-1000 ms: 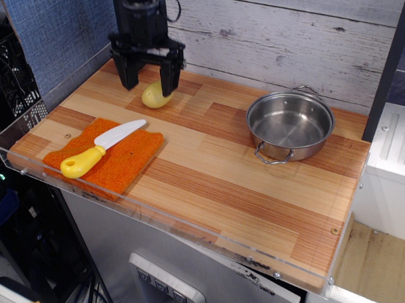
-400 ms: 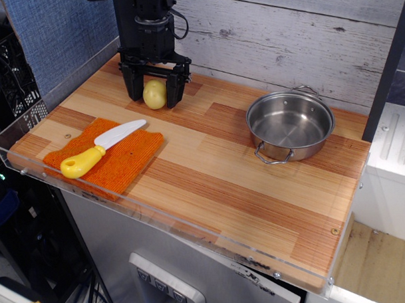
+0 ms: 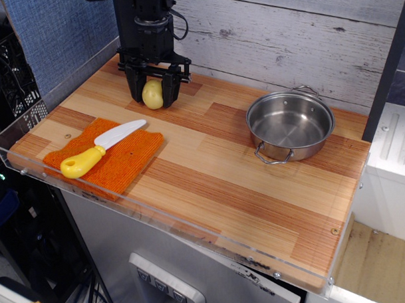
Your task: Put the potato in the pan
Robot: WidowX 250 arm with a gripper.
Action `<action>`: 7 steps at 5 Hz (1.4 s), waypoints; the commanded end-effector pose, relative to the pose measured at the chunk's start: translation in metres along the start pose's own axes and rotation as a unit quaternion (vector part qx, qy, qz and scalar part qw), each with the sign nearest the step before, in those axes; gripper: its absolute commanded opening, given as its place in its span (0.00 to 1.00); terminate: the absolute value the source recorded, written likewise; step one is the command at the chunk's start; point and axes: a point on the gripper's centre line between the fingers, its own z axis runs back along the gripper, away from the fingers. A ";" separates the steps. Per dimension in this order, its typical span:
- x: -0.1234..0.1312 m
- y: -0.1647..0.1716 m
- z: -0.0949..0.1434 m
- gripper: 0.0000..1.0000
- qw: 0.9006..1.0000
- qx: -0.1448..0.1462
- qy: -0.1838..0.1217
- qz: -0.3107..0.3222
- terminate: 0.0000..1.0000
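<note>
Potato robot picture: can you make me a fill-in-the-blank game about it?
1. The gripper has its fingers on both sides of the ____.
2. The toy knife lies on an ____ cloth.
3. The inside of the pan is ____.
4. The knife's handle is ____.

Missing words: potato; orange; empty; yellow

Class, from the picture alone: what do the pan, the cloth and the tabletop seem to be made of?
Pan: polished metal, likely steel; it mirrors light.
Cloth: orange woven fabric, matte, with ribbed texture.
Tabletop: wood or wood-look laminate; striped grain, low sheen.
</note>
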 end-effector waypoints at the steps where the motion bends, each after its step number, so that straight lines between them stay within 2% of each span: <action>1: -0.015 -0.012 0.111 0.00 0.991 -0.036 -0.128 0.008 0.00; 2: -0.017 -0.048 0.115 0.00 0.989 -0.069 -0.108 -0.072 0.00; 3: -0.025 -0.083 0.080 0.00 0.988 -0.029 -0.062 -0.140 0.00; 4: -0.033 -0.108 0.055 0.00 0.983 -0.001 -0.039 -0.181 0.00; 5: -0.036 -0.127 0.048 0.00 0.972 0.039 -0.056 -0.226 0.00; 7: -0.017 -0.157 0.068 0.00 0.956 0.044 -0.111 -0.267 0.00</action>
